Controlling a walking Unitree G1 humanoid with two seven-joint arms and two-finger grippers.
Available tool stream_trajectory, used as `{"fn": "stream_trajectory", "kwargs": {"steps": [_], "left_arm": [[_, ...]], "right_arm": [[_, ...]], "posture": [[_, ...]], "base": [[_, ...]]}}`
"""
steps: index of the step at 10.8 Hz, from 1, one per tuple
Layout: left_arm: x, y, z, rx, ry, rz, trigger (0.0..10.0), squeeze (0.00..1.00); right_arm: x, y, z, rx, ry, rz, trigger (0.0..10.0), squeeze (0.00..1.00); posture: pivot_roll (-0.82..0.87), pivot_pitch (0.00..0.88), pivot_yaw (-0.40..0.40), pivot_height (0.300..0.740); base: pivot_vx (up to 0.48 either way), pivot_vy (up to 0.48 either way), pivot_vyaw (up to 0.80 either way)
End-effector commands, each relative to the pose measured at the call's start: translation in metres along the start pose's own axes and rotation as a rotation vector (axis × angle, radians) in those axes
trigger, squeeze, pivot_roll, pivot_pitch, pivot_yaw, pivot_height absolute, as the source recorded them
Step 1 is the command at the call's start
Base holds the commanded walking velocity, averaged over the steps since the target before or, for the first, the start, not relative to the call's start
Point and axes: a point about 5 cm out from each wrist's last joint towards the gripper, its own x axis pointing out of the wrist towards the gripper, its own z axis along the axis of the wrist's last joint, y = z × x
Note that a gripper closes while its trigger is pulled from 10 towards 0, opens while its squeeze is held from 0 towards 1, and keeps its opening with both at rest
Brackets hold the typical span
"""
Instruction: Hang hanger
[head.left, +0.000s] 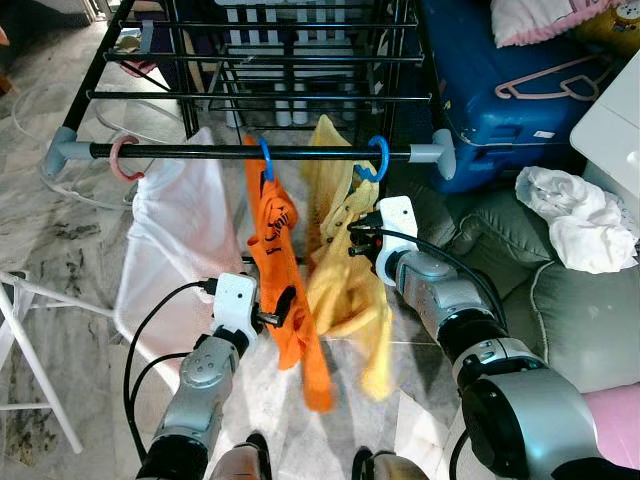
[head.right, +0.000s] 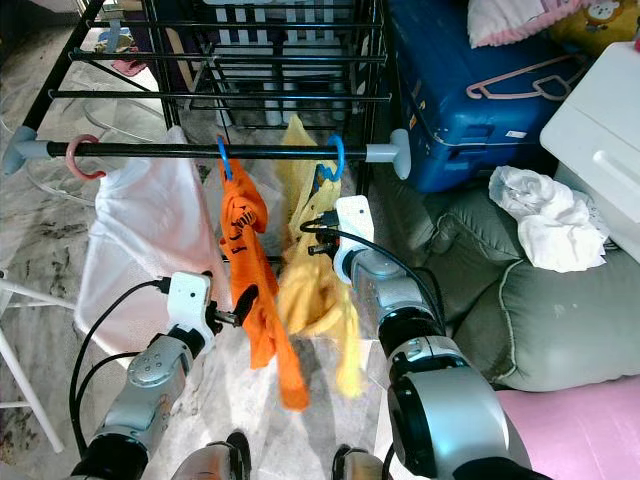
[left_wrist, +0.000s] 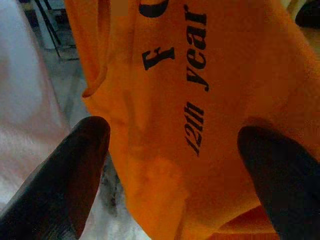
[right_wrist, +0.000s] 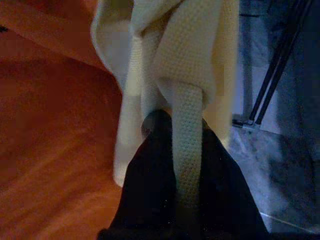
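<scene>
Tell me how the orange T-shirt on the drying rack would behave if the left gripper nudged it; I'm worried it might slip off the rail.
The orange T-shirt hangs in long limp folds, so it would probably sway and fold rather than resist. It likely weighs little. Its blue hanger hook curls over the rail, so a gentle sideways push from the left gripper would probably slide it along rather than drop it.

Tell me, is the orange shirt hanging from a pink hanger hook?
No, the orange shirt hangs from a blue hanger hook on the black rail; the pink hook holds the white garment.
</scene>
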Motion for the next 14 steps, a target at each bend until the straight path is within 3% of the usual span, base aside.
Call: {"fn": "stream_trajectory", "kwargs": {"steps": [1, 5, 6, 11, 14], "left_arm": [[-0.003, 0.0, -0.003, 0.009, 0.017, -0.002, 10.0, 0.0], [-0.001, -0.001, -0.003, 0.006, 0.02, -0.002, 10.0, 0.0], [-0.001, -0.002, -0.003, 0.005, 0.021, -0.003, 10.0, 0.0], [0.001, 0.001, -0.003, 0.012, 0.025, -0.003, 10.0, 0.0], [0.001, -0.003, -0.005, 0.01, 0.028, -0.011, 10.0, 0.0]], "right_arm": [[0.0, -0.002, -0.011, 0.009, 0.048, -0.014, 10.0, 0.0], [-0.006, -0.011, -0.032, 0.016, 0.081, -0.058, 10.0, 0.0], [-0.006, -0.014, -0.031, 0.037, 0.055, -0.064, 10.0, 1.0], [-0.009, -0.013, -0.023, -0.049, -0.047, -0.058, 10.0, 1.0], [-0.012, -0.015, -0.03, -0.045, -0.053, -0.042, 10.0, 1.0]], "posture": [[-0.04, 0.152, -0.013, 0.74], [-0.05, 0.143, -0.016, 0.74], [-0.05, 0.144, -0.016, 0.74], [-0.05, 0.135, -0.022, 0.74], [-0.05, 0.127, -0.019, 0.74]], "base": [[0.0, 0.0, 0.0], [0.0, 0.0, 0.0], [0.0, 0.0, 0.0], [0.0, 0.0, 0.0], [0.0, 0.0, 0.0]]}}
